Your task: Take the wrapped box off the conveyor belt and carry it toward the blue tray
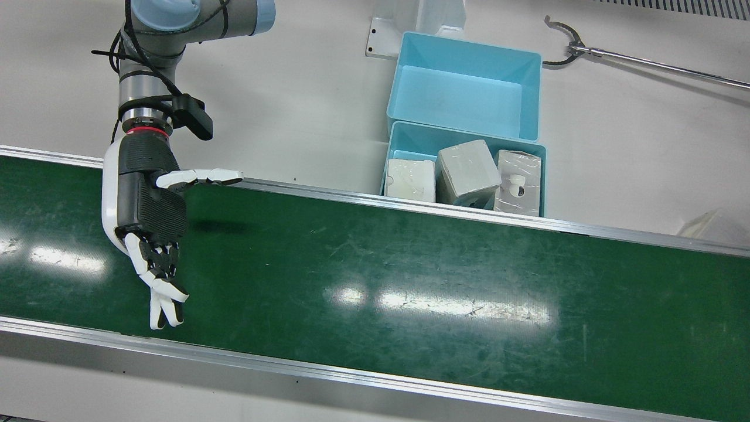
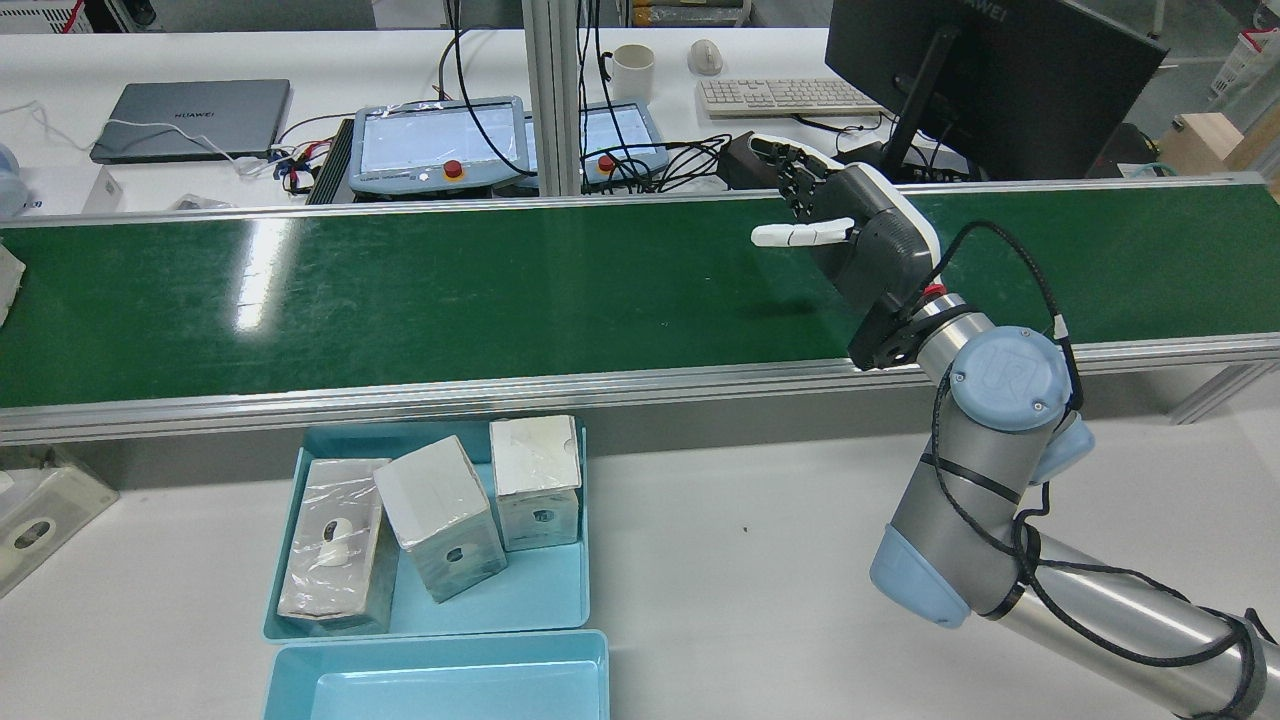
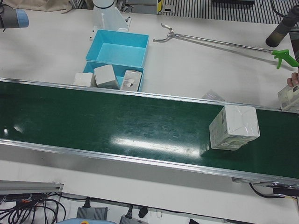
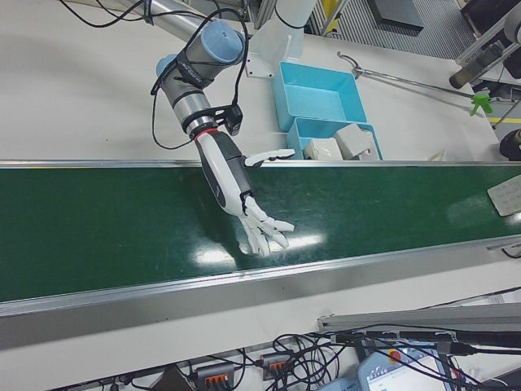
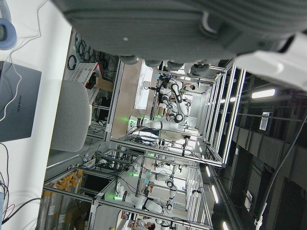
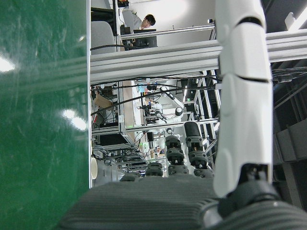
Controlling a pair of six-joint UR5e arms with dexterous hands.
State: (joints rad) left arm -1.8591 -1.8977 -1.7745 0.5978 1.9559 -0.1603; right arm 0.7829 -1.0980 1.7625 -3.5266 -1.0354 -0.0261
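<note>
A wrapped white box stands on the green conveyor belt towards the right of the left-front view, far from both hands. My right hand is open and empty, fingers spread, hovering over the belt at the other end; it also shows in the rear view and the right-front view. The blue tray beside the belt holds three wrapped boxes. My left hand shows only as a palm in its own view, with nothing in front of it.
A second blue tray, empty, sits behind the first. A long grabber tool lies on the white table. A person's hand holds another box at the right edge. Teach pendants and a laptop lie beyond the belt.
</note>
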